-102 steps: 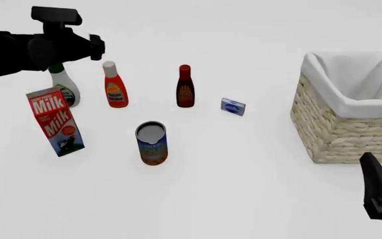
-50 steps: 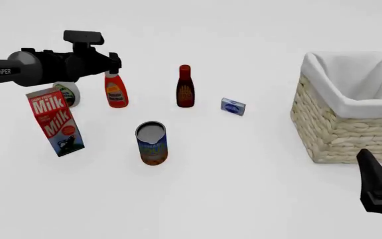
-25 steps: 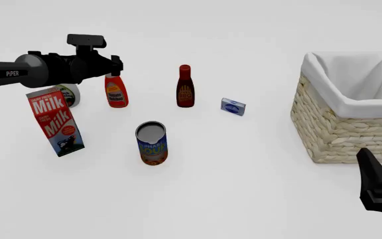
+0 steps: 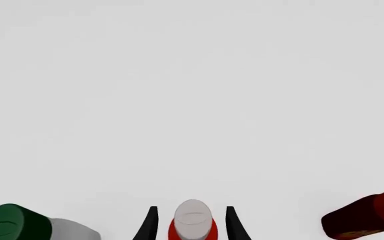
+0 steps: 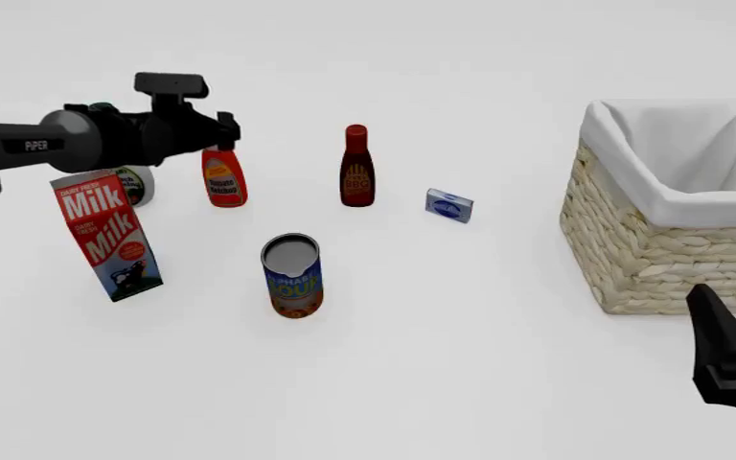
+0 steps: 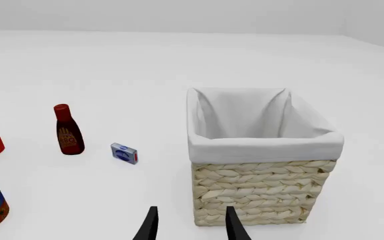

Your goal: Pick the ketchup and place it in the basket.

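The ketchup [image 5: 223,180], a red-orange squeeze bottle with a white cap, stands upright at the back left of the table. My left gripper [image 5: 223,132] is open at its cap. In the left wrist view the white cap [image 4: 193,221] sits between the two black fingers [image 4: 149,226] with a small gap on each side. The basket [image 5: 655,251], pale wicker with a white lining, stands at the far right and also shows in the right wrist view [image 6: 259,192]. My right gripper [image 6: 190,227] is open and empty, low in front of the basket [image 5: 724,350].
A milk carton [image 5: 107,235] and a white bottle with a green cap [image 4: 12,227] stand left of the ketchup. A dark red-brown bottle [image 5: 356,168], a small blue box [image 5: 448,205] and a tin can [image 5: 292,276] stand between the ketchup and the basket.
My left gripper has moved right and down from above the green-capped bottle to the ketchup's cap. The right arm has barely moved.
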